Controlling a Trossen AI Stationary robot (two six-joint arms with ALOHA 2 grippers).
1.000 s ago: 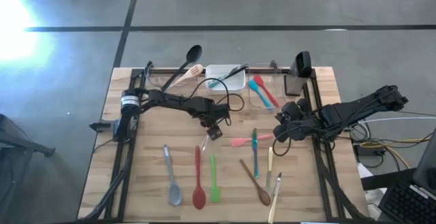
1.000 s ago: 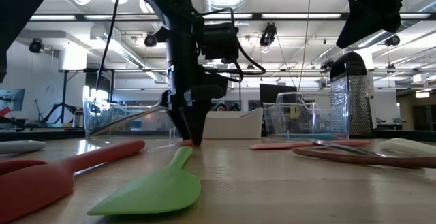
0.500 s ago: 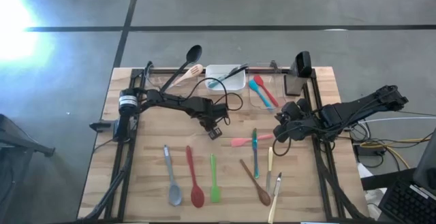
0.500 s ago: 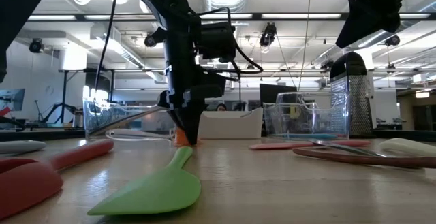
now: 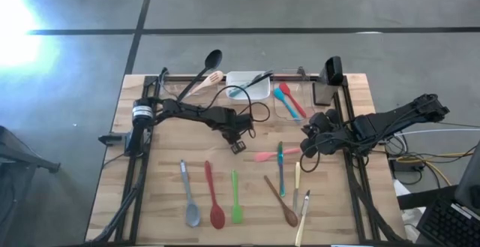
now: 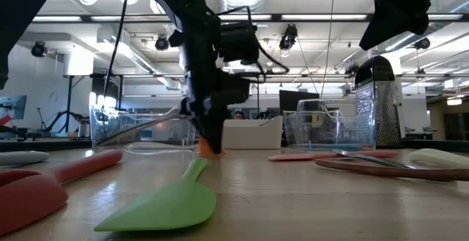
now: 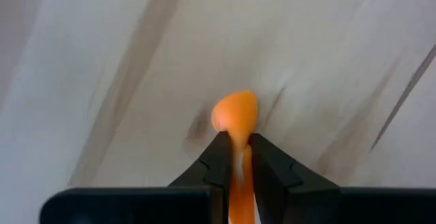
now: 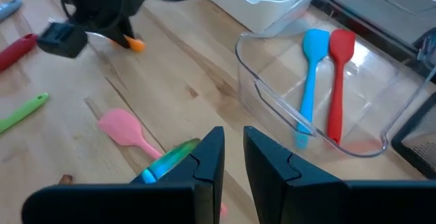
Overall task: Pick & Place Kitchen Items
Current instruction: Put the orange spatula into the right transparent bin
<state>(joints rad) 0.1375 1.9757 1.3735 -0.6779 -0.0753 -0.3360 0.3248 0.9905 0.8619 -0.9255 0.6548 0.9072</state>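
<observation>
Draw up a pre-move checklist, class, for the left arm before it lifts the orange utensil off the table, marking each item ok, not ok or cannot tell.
1. Left gripper jaws closed on the orange utensil: ok.
2. Utensil centred between the jaws: ok in the left wrist view.
3. Utensil clear of the table: cannot tell; its tip sits very near the wood.
4. Red spoon and green spatula apart from the left gripper: ok.
5. Right gripper away from the left arm's path: ok, it hovers at the table's right.
6. Clear tub has room: ok.
</observation>
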